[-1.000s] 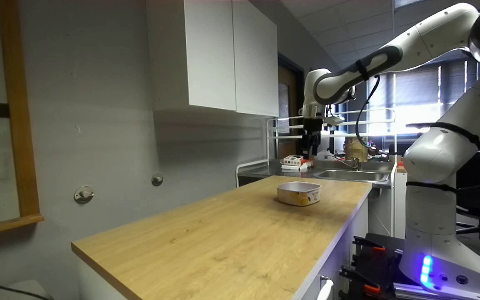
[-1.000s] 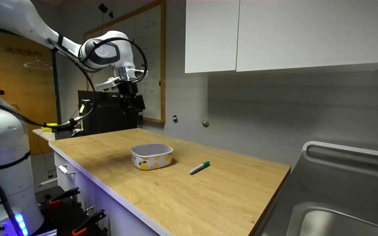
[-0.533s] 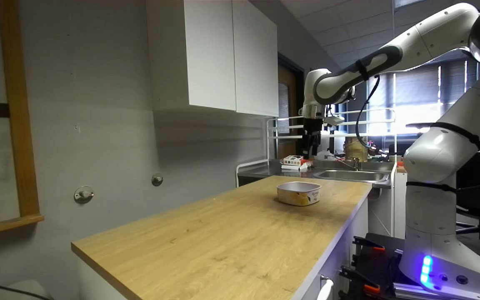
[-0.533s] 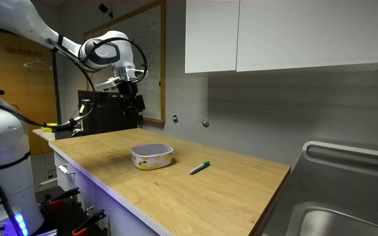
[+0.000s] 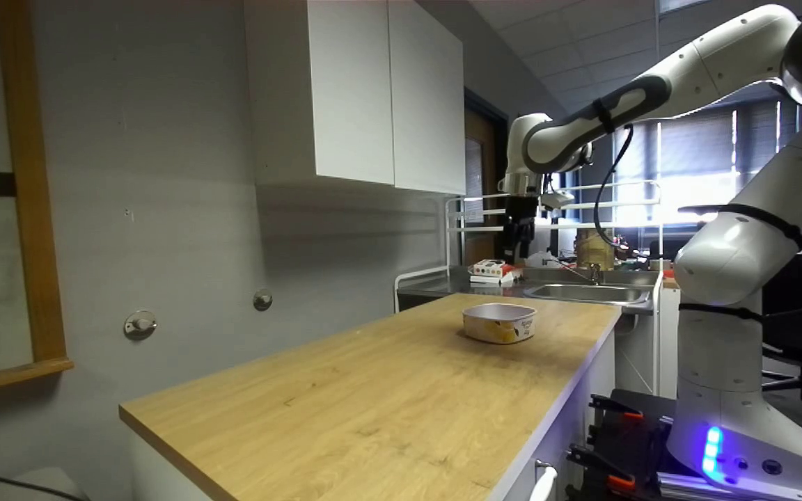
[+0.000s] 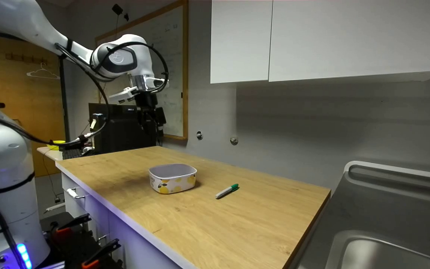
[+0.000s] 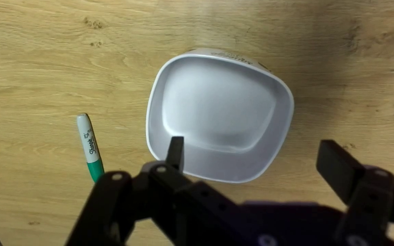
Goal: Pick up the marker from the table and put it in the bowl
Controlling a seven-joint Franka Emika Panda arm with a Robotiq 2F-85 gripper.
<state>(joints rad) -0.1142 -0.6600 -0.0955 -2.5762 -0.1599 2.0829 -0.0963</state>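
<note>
The marker, white with a green cap, lies on the table [image 6: 245,220] in an exterior view [image 6: 227,191] and left of the bowl in the wrist view [image 7: 88,143]. Part of its cap end is hidden by the gripper there. It does not show in an exterior view where the bowl [image 5: 499,330] stands at the far end. The bowl is whitish with a lemon pattern, its inside empty [image 7: 217,102], and stands upright [image 6: 173,185]. My gripper [image 7: 254,152] is open, with nothing between its fingers, high above the table. It shows dark in both exterior views [image 5: 518,243] [image 6: 155,125].
White wall cabinets [image 6: 330,41] hang over the back of the table. A metal sink counter [image 6: 398,209] adjoins one end of the table, with small boxes [image 5: 490,270] on it. A dark monitor [image 6: 114,129] stands beyond the other end.
The wrist and gripper have shifted very slightly in the last half second, a little right in the view that shows the marker. The marker and the bowl have not moved.
</note>
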